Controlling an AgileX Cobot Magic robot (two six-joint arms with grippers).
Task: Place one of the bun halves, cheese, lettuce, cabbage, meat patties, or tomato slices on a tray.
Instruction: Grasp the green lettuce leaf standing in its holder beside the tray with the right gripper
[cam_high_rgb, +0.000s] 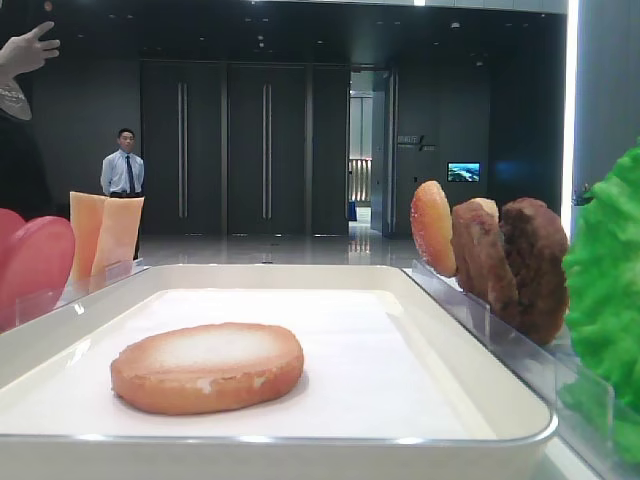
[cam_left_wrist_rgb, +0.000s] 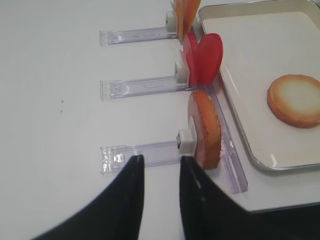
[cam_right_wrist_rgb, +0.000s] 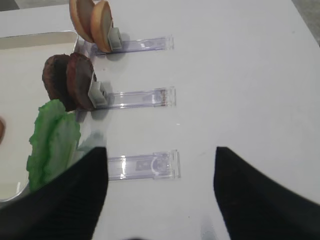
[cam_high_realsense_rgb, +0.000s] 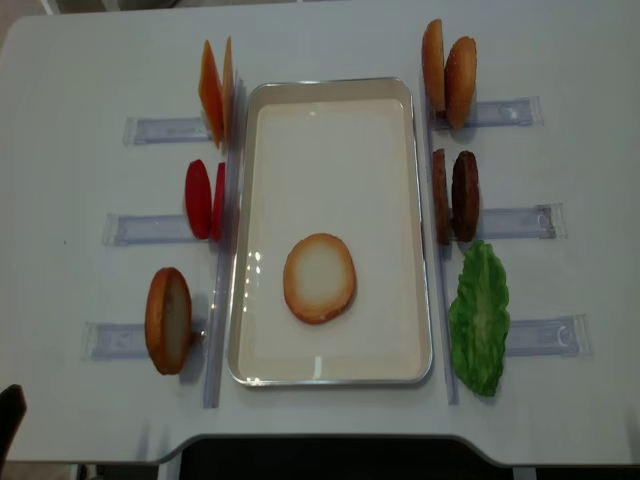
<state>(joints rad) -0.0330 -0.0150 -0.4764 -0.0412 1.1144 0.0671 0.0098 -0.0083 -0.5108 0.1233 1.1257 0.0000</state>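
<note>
The white tray (cam_high_realsense_rgb: 330, 92) sits mid-table with one bun half (cam_high_realsense_rgb: 319, 277) lying flat in it, pale face up. Another bun half (cam_left_wrist_rgb: 205, 127) stands upright in a clear rack left of the tray. My left gripper (cam_left_wrist_rgb: 161, 162) hovers just in front of that rack, jaws narrowly open with nothing between them. My right gripper (cam_right_wrist_rgb: 159, 155) is wide open and empty in front of the clear rack (cam_right_wrist_rgb: 145, 167) beside the lettuce (cam_right_wrist_rgb: 52, 145). Tomato slices (cam_high_realsense_rgb: 203, 199) and cheese (cam_high_realsense_rgb: 215, 92) stand left of the tray. Meat patties (cam_high_realsense_rgb: 455, 196) and two more bun halves (cam_high_realsense_rgb: 448, 78) stand right of it.
Clear plastic racks (cam_high_realsense_rgb: 150, 229) run outward on both sides of the tray. The table's front edge (cam_high_realsense_rgb: 320, 440) curves in just below the tray. A man (cam_high_rgb: 124, 175) stands far off in the dark hall behind.
</note>
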